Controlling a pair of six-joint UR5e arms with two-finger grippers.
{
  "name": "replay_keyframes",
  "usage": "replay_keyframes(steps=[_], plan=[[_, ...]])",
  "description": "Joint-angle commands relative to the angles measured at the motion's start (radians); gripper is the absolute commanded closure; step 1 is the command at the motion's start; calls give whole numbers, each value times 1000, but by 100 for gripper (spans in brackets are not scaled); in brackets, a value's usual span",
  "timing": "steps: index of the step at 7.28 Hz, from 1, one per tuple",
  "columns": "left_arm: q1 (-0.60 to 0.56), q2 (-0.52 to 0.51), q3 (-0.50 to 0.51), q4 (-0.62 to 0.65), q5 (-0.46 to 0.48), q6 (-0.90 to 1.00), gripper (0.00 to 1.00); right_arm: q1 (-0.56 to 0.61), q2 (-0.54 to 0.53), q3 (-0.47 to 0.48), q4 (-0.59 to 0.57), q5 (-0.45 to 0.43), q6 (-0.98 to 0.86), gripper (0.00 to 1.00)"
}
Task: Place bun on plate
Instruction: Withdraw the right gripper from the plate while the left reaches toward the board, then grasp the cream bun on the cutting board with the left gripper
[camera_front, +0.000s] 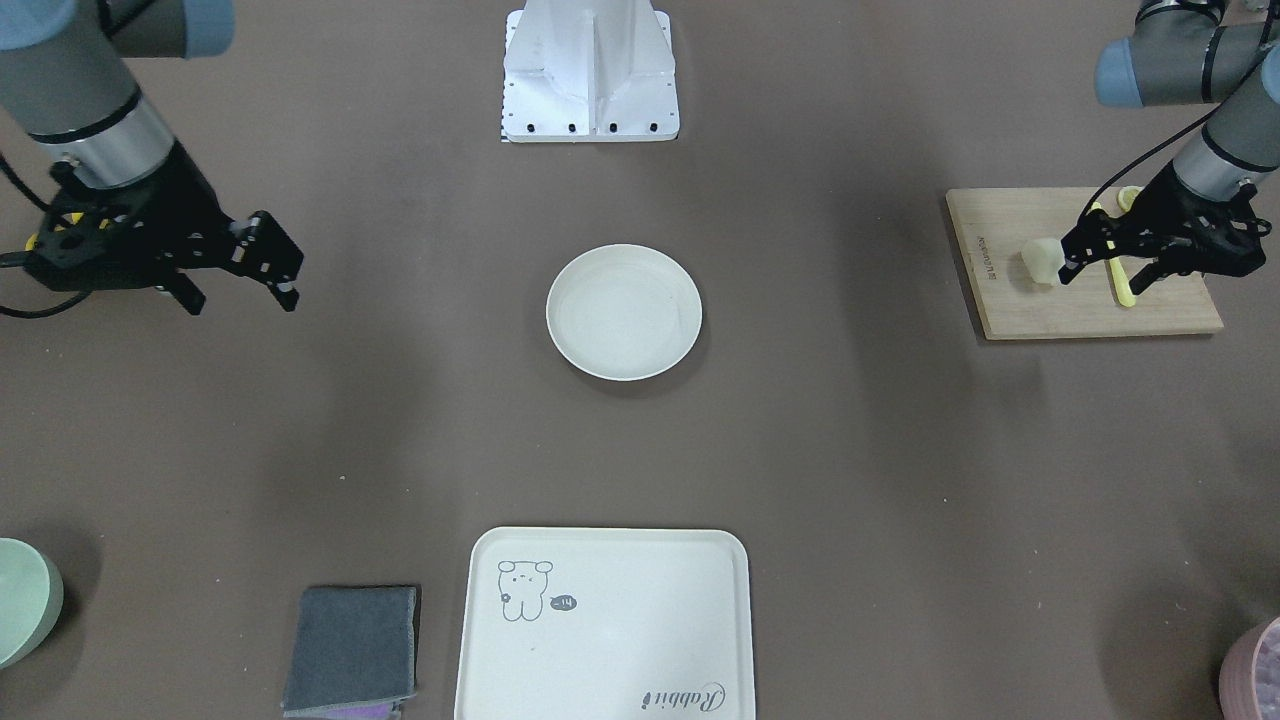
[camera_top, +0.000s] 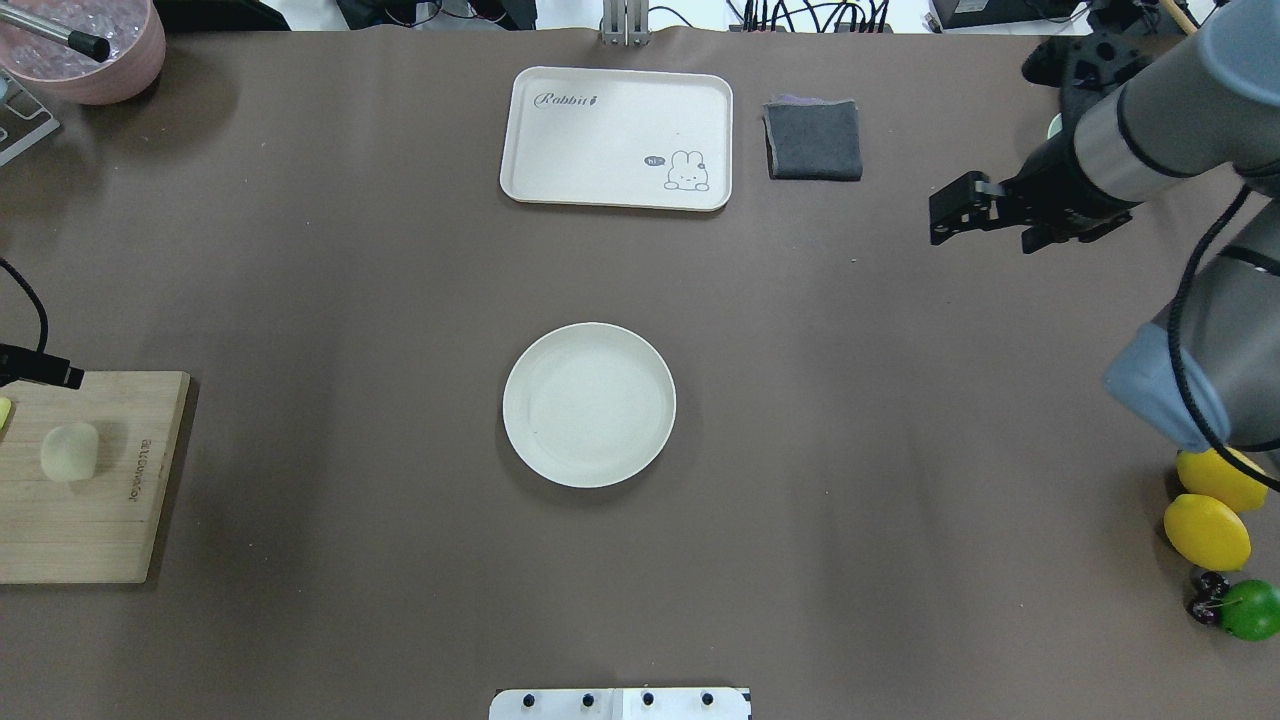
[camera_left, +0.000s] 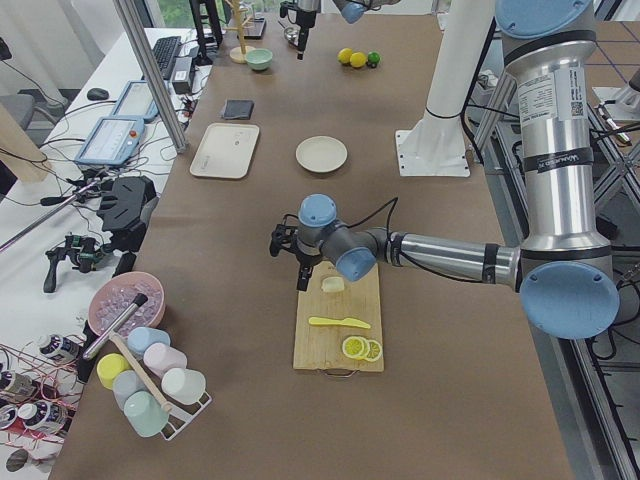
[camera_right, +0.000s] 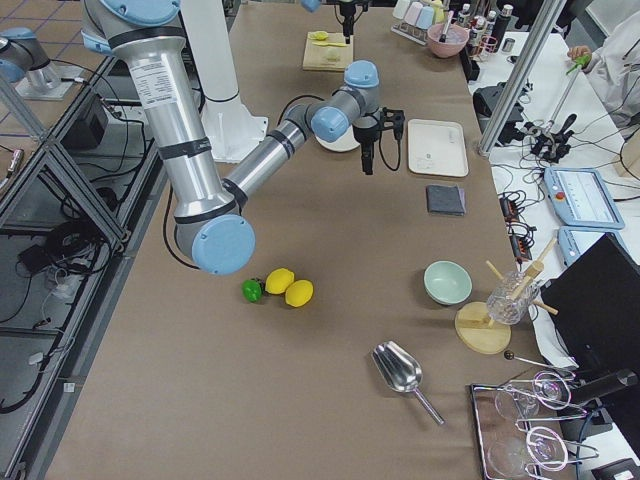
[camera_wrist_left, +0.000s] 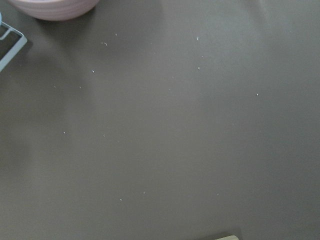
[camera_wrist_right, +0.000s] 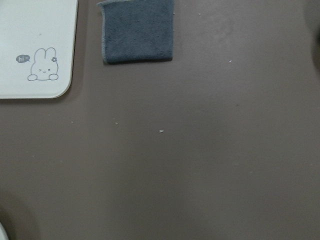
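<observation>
The bun (camera_front: 1040, 262) (camera_top: 70, 452) (camera_left: 333, 284) lies on a wooden cutting board (camera_front: 1000, 300) (camera_top: 90, 520) at the table's left end. My left gripper (camera_front: 1100, 283) hangs open just above the board beside the bun, one fingertip (camera_front: 1070, 262) close to it, nothing between the fingers. The plate (camera_front: 623, 312) (camera_top: 589, 404) (camera_left: 321, 154) sits bare at the table's centre. My right gripper (camera_front: 243, 303) (camera_top: 985, 235) is open over bare table on the right side, far from bun and plate.
A yellow knife (camera_front: 1120, 280) and lemon slices (camera_left: 360, 348) share the board. The rectangular tray (camera_top: 617, 137) and grey cloth (camera_top: 813, 140) lie at the far edge. Lemons (camera_top: 1207, 530), a green bowl (camera_front: 20, 600) and a pink bowl (camera_top: 85, 45) sit at the table's ends.
</observation>
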Motion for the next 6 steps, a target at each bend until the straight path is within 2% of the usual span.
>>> replay_keyframes(steps=[1,4,6], plan=[[105,87,1,-133,50,-124,3,112,-92,19,-1,69,-167,0],[204,81,9,-135,140,-201,10,136,-125,26,2,71,-189,0],[216,79,13,-134,143,-194,49,141,-131,26,6,71,-189,0]])
